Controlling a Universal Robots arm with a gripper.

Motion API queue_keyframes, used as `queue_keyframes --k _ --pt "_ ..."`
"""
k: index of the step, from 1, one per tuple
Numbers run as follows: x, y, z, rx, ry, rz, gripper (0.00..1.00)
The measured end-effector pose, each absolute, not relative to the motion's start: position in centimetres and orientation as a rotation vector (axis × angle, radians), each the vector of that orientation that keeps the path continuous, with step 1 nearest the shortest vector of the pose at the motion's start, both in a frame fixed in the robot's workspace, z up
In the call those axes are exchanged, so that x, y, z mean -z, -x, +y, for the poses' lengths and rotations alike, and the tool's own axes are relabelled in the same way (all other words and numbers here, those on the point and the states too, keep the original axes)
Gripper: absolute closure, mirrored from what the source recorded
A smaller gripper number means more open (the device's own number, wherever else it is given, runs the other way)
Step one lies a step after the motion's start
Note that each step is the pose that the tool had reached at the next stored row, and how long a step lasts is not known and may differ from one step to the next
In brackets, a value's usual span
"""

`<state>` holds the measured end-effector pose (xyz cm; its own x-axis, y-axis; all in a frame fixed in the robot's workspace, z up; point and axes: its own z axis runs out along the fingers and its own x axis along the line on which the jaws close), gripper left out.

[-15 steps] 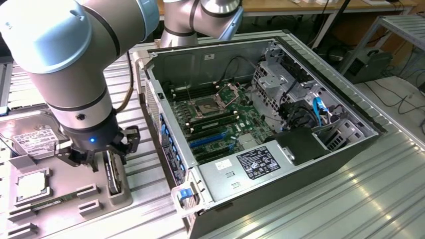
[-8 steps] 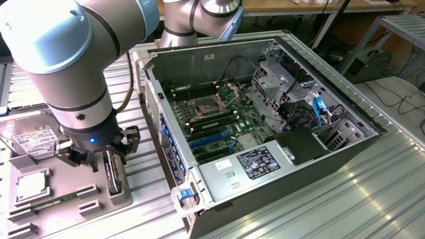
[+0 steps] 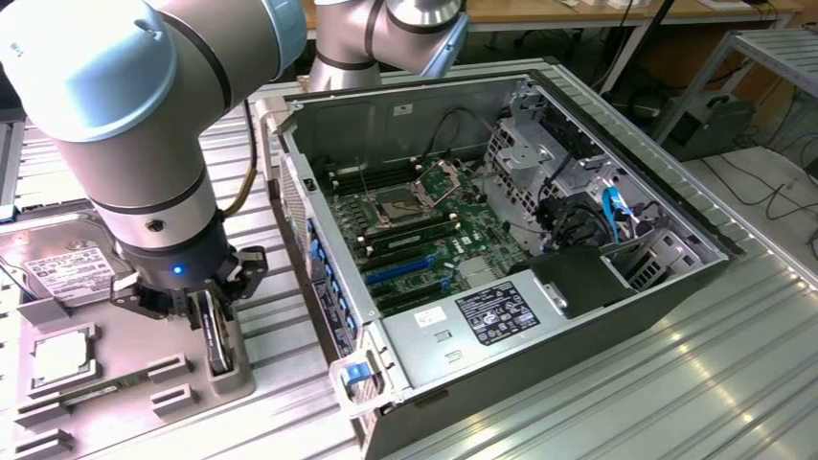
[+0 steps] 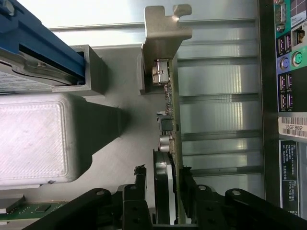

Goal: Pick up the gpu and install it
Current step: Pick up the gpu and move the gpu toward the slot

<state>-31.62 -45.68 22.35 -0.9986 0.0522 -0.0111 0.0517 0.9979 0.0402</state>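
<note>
Silver bracket metal capped one end of the gpu (image 4: 171,115) in the wrist view. There the card appeared edge-on, with thin green board on one face and black fan shroud on the other, standing upright on a grey holder (image 4: 122,160). That view also caught the rear port panel (image 4: 290,57) of the computer case, across a strip of ribbed metal table (image 4: 220,96) from the card.

The exterior view gave what the wrist camera could not. It showed the open computer case (image 3: 383,125) lying on its side with the motherboard (image 3: 422,235) exposed. At the exterior view's left a hard drive (image 3: 57,268) lay among the grey fixtures, well apart from the case's interior.

The gripper (image 4: 163,170) straddled the card, its black fingers (image 4: 140,184) one on each face at the fan end. The jaws stood partly apart. A sliver of light showed between one finger and the shroud, while the other finger lay so near the board that contact could not be judged. The gpu sat in its holder just beside the case's outer wall, not yet in the motherboard.

The arm (image 3: 128,125) stood nearly vertical at the exterior view's left. Its wrist pointed straight down over the holder, and a small blue light glowed on it.
</note>
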Motion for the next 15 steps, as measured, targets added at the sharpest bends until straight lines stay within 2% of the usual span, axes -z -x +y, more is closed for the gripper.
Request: queue_keyframes --k 1,6,7,8,10,15 --pt "-22.35 31.62 -45.68 -0.062 -0.081 3.128 0.61" --pt "-22.35 31.61 -45.68 -0.062 -0.081 3.128 0.61" --pt "-22.35 31.62 -45.68 -0.062 -0.081 3.128 0.62" --pt "-22.35 31.62 -45.68 -0.062 -0.081 3.128 0.69" --pt "-22.35 31.61 -45.69 -0.062 -0.081 3.128 0.72" --pt "-22.35 31.61 -45.68 -0.062 -0.082 3.128 0.72"
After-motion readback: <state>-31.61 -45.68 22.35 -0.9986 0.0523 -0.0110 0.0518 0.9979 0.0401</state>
